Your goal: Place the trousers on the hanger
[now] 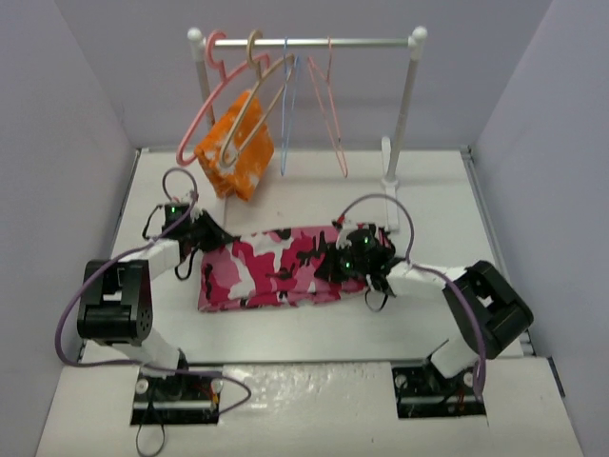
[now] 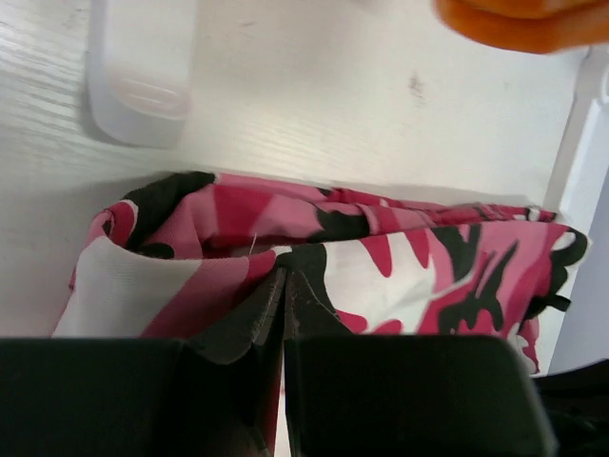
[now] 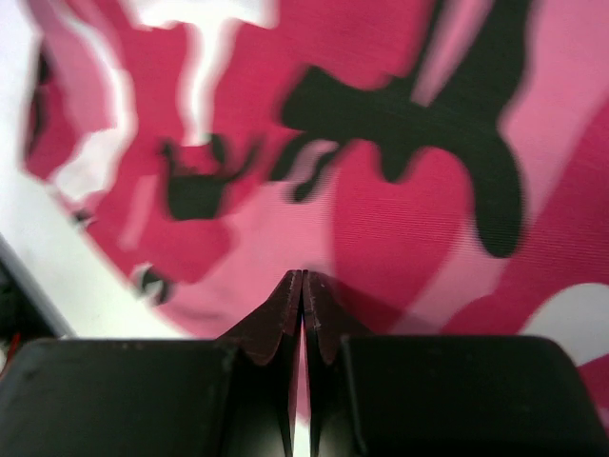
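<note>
The camouflage trousers (image 1: pixel 271 271) lie folded lengthwise on the white table. My left gripper (image 1: pixel 217 240) is at their far left corner; in the left wrist view its jaws (image 2: pixel 283 276) are shut, pinching a raised fold of the trousers (image 2: pixel 409 267). My right gripper (image 1: pixel 330 264) is over their right part; in the right wrist view it (image 3: pixel 303 276) is shut, tips pressed into the trousers (image 3: pixel 400 190). The beige hanger (image 1: pixel 262 95) hangs on the rail behind, above the left gripper.
A rail (image 1: pixel 314 42) on white posts stands at the back. It carries a thick pink hanger (image 1: pixel 202 114), an orange-and-white cloth (image 1: pixel 238 152), and thin blue (image 1: pixel 284 114) and pink (image 1: pixel 333 114) wire hangers. A rack foot (image 2: pixel 143 76) is near the left gripper. Walls enclose three sides.
</note>
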You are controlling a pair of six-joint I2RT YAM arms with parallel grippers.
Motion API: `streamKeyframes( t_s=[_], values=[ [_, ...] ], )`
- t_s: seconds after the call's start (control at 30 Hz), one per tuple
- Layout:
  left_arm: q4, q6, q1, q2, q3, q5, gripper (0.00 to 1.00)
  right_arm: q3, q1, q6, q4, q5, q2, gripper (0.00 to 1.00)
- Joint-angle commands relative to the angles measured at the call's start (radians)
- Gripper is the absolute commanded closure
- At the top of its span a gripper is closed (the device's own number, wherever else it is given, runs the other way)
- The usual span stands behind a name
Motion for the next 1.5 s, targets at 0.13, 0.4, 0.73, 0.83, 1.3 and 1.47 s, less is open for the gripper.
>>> streamKeyframes(
  t_s=[0.13,0.4,0.73,0.83,1.3,1.47],
  values=[
    [0.236,0.003,0.084,0.171,0.054,-0.006,1.00,-0.109,-0.051,0.062,0.191,0.047,0.183,1.00],
    [0.330,0.016,0.097,0.279,0.100,0.032,1.00,-0.147,-0.052,0.025,0.128,0.058,0.148,1.00],
    [0.204,-0.014,0.107,-0.129,-0.007,-0.007,1.00,-0.080,-0.052,-0.022,0.035,0.034,0.048,1.00],
    [0.190,-0.008,0.107,-0.169,-0.052,-0.011,1.00,-0.074,-0.050,-0.026,0.033,0.027,0.054,1.00],
    [0.128,-0.040,0.110,-0.022,-0.203,-0.194,1.00,-0.073,-0.052,-0.038,0.006,0.056,0.004,1.00],
    [0.026,-0.027,0.108,-0.177,-0.191,-0.233,1.00,-0.017,-0.073,-0.062,-0.123,0.084,-0.141,1.00]
  ],
)
